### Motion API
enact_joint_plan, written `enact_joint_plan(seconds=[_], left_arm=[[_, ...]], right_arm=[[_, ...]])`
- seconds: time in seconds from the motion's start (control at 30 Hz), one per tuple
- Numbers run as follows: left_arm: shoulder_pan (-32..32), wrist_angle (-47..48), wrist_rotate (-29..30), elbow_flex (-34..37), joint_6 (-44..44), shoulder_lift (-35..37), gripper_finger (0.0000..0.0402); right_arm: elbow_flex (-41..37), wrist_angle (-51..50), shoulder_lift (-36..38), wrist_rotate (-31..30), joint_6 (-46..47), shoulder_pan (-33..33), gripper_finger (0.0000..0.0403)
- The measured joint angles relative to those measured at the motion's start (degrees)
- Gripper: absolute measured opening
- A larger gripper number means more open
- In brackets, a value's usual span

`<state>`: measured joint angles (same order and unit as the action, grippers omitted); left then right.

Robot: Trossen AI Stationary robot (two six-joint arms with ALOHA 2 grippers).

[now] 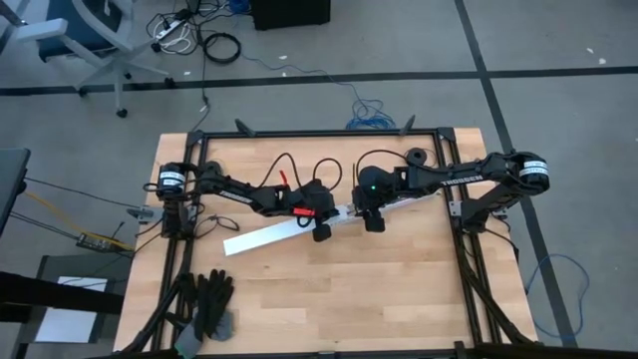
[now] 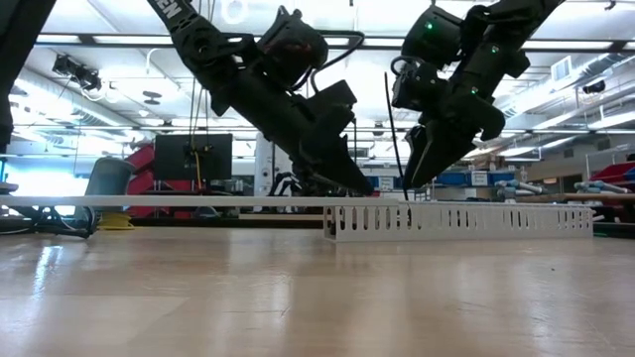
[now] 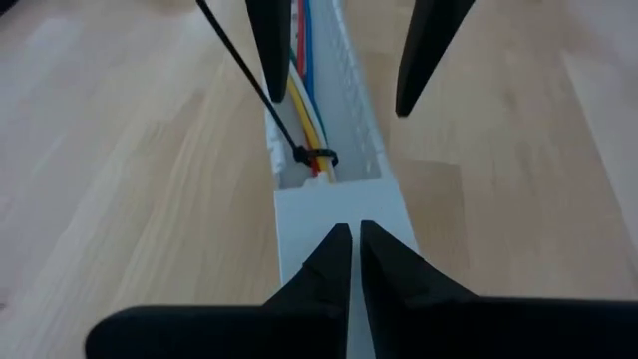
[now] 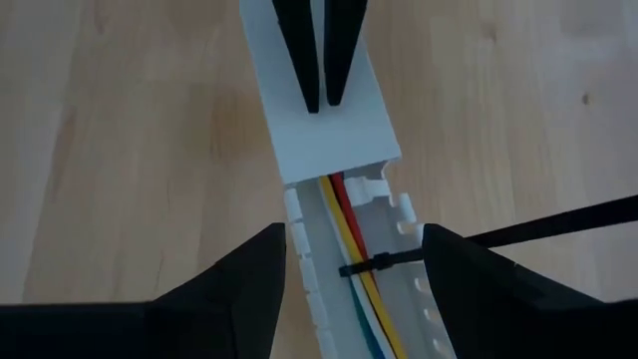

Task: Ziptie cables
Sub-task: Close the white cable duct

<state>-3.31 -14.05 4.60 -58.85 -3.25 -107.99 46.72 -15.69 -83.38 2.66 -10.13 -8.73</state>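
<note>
A white slotted channel (image 1: 299, 227) lies on the table (image 1: 399, 289), black gloves (image 1: 207, 304) nearby.

Two black jointed arms: left arm (image 1: 249, 191) carries red tags, right arm (image 1: 449, 178) shows white lettering and a green light; pointed black jaws.

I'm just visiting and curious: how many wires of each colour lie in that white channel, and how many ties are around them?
Red wire: 1
Yellow wire: 1
White wire: 1
Blue wire: 1
Black zip tie: 1
Total: 5, all in the white slotted channel.
</note>
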Motion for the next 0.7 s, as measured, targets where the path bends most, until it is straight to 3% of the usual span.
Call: enact_joint_plan(seconds=[0.3,0.7], left_arm=[[0.0,0.8,-0.2,0.0,0.0,0.0,0.0],[0.0,1.6,-1.1,-0.1,0.0,-0.2,0.0]], right_arm=[[0.0,0.1,-0.2,0.0,-1.5,-0.1,0.0216],[0.0,2.7,-6.5,0.0,-5.1,-0.1,0.0223]])
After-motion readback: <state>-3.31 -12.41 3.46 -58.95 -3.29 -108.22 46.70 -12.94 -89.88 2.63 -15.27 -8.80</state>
